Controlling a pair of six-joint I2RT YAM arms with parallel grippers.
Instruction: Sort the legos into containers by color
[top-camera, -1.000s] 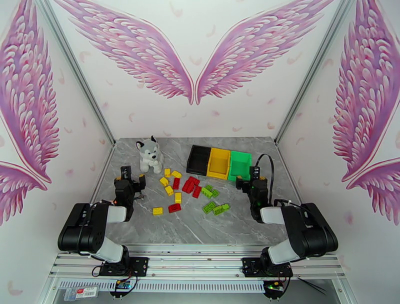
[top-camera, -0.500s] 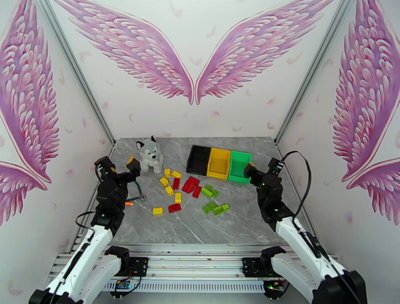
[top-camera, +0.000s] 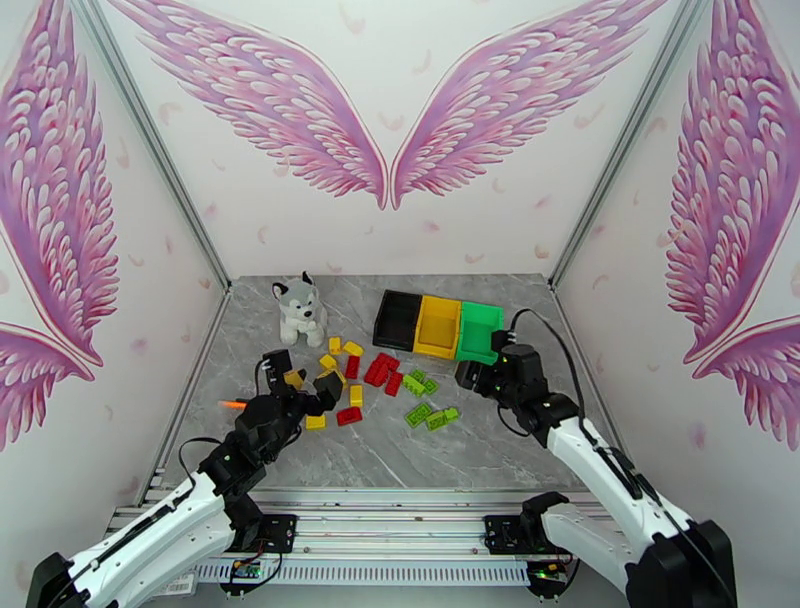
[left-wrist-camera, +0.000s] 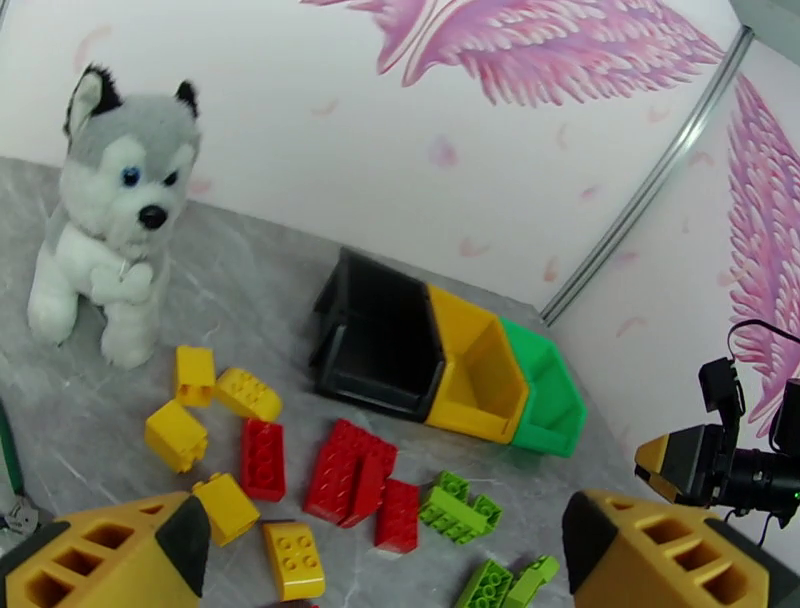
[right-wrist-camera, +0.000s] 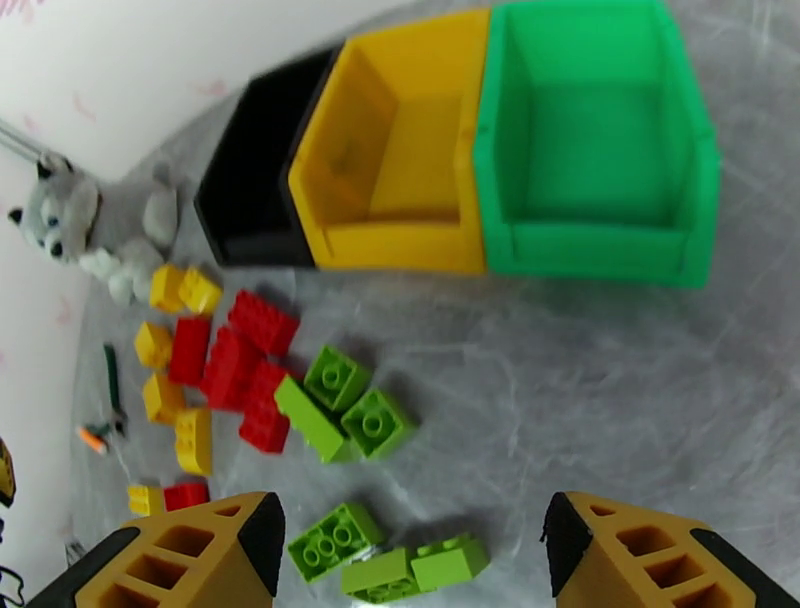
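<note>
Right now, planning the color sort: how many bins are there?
3, joined in a row: black bin on the left, yellow bin in the middle, green bin on the right.

Red, yellow, green legos (top-camera: 378, 371) lie scattered just before three joined, empty containers (top-camera: 436, 349).

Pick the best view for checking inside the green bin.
Right wrist: it looks down into the green bin, whole floor visible, empty. Top external shows it small and distant; left wrist shows it obliquely, partly behind the yellow bin.
</note>
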